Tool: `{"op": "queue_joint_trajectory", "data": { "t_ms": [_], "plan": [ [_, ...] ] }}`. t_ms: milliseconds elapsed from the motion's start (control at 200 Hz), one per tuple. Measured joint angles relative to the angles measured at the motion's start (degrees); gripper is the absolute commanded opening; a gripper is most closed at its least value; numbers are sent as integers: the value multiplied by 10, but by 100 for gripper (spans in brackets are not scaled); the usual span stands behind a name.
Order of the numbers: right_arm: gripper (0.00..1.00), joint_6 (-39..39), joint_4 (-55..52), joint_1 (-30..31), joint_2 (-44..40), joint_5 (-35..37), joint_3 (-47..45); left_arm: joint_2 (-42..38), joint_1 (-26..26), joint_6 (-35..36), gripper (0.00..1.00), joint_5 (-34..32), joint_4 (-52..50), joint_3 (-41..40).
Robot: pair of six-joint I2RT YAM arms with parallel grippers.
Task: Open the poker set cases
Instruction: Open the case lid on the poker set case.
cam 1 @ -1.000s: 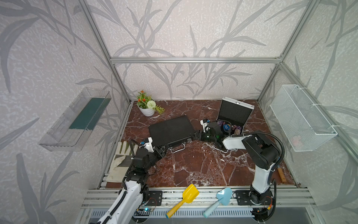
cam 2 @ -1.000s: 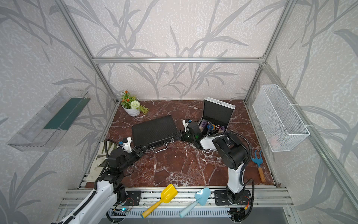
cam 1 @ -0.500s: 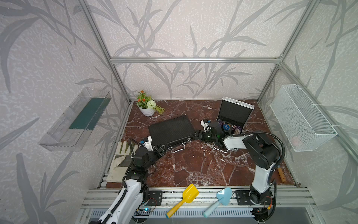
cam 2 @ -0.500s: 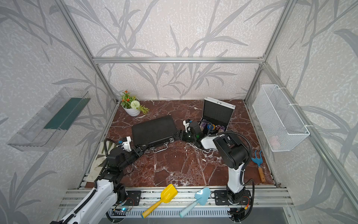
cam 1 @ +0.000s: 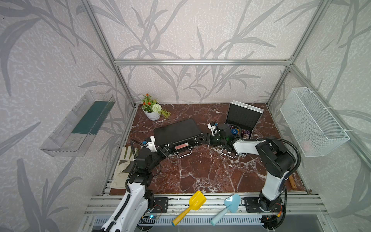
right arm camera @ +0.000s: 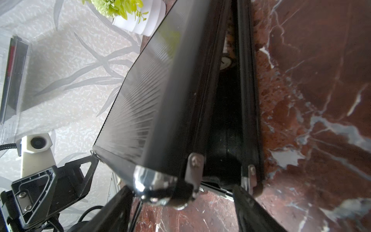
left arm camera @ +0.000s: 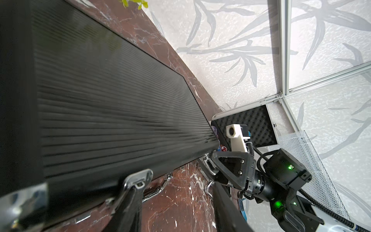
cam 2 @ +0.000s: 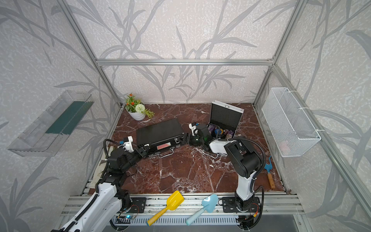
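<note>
The silver case stands open at about 1 o'clock on the desk, with its lid upright and chips showing, so I count that one done. The black case lies flat near the middle, its handle toward 6 o'clock. My right wrist view shows its lid lifted only a crack above the base.

To lift it well, I'd raise both front corners together and push under the lid's rim rather than on the ribbed top. Then I'd swing the lid back toward 12 o'clock on its hinge. An uneven lift would likely twist the lid or skid the whole case toward the flower pot at 11 o'clock. I'd first check that the latch is flipped clear.

The left claw is at the case's 8 o'clock corner, spread and pinching nothing. One finger sits right by the latch, the other over bare desk. The right claw is spread astride the 4 o'clock corner. I cannot tell from that close, blurred view whether it presses on the corner or only brackets it. Both arms reach in low from the rail at 6 o'clock, forearms angled toward each other.
</note>
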Motion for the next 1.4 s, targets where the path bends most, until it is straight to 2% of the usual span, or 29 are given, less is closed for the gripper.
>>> {"op": "queue_joint_trajectory", "data": {
  "t_ms": [600,1020,1300,1400],
  "plan": [
    [76,75,-8,-10,28,-59,116,22,36,14,46,23,17,69],
    [76,144,25,-12,104,-75,259,98,83,35,47,49,19,168],
    [82,199,75,-14,163,-77,339,169,104,54,55,61,21,235],
    [85,209,89,-17,183,-77,374,195,112,60,61,65,21,259]
  ]
}}
